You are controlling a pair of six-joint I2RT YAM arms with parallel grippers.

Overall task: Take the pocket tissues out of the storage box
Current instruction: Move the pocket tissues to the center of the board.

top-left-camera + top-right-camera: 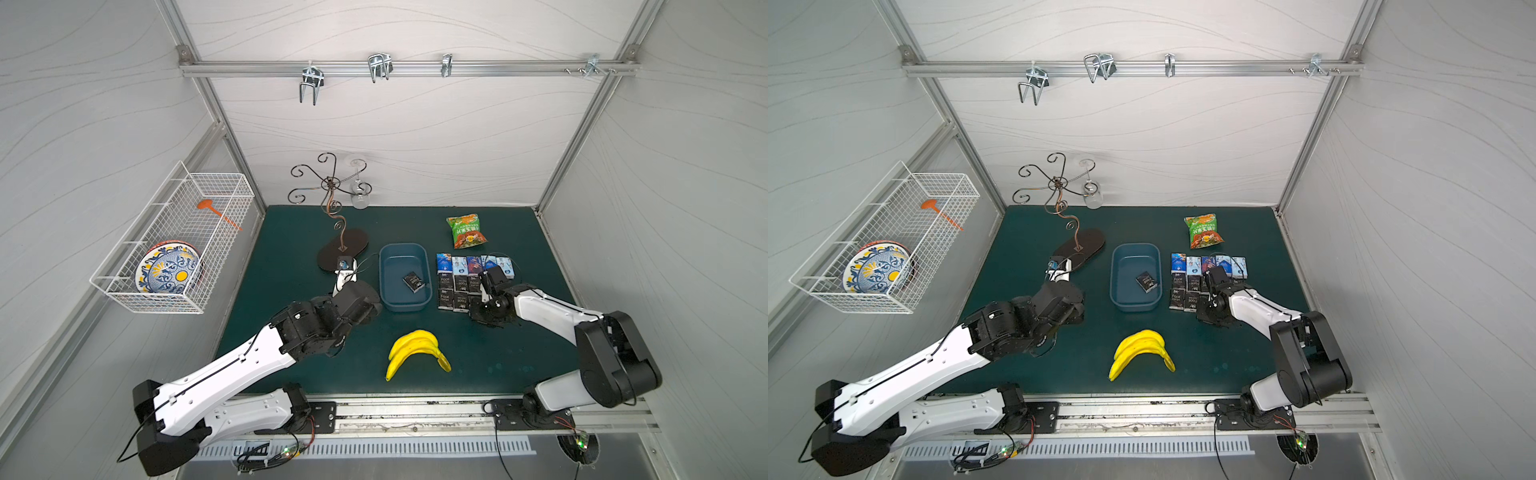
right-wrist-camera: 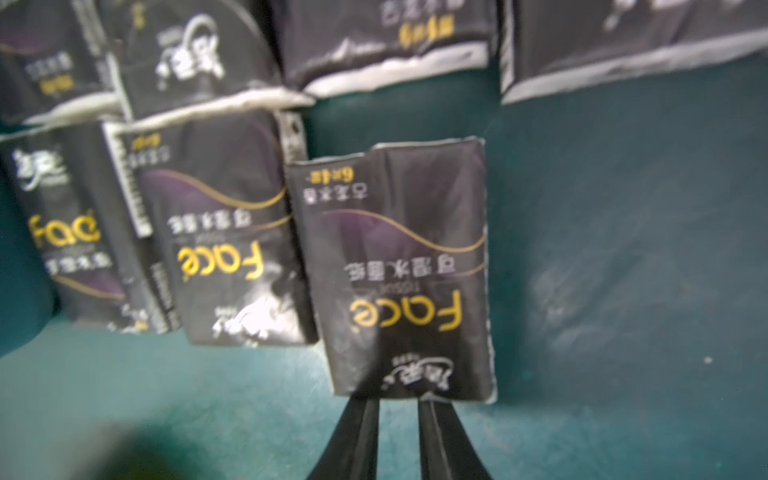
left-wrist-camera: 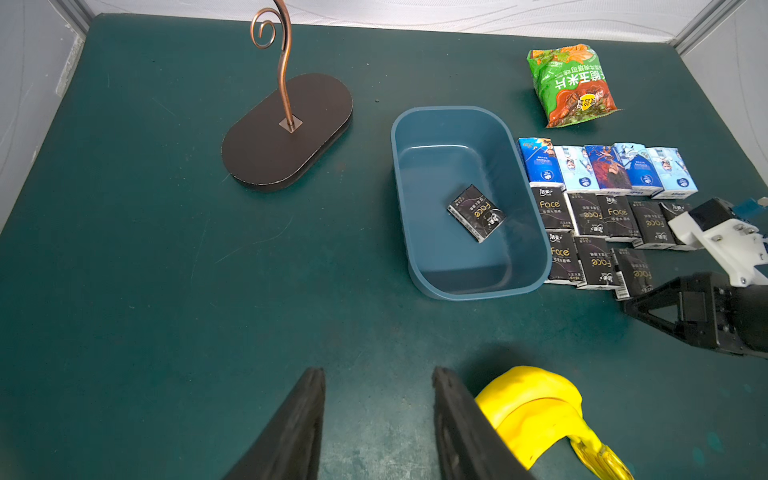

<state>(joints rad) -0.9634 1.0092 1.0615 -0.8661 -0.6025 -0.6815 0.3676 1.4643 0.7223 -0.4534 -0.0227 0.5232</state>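
The right gripper point(image 2: 399, 401) is closed to a narrow pinch on the near end of a black pack point(image 2: 399, 266), at the end of the nearest row of the pocket tissues point(image 1: 461, 282). These are laid out on the table point(image 1: 519, 353) between the storage box point(image 1: 399, 266) and the table's right edge. To finish this placement well, I judge the pack should be lowered until it lies flat. It should run parallel to its neighbour and just beside it, not overlapping. The jaws should then part only slightly and back straight out along the pack's length, so neither finger drags it or nudges the row. One last pack point(image 3: 476, 212) lies askew on the box floor, near the wall on the tissue side, and would be next. The left gripper point(image 3: 378, 374) hangs partly open with nothing between its fingers, above bare table near the bananas point(image 3: 536, 411). Several things are hard to make out. In both top views the right wrist covers the right end of the black rows, so the held pack and the full count are hidden there. The right wrist view is blurred and cuts off the far rows. I cannot tell whether the pack already rests on the table or hangs just above it.
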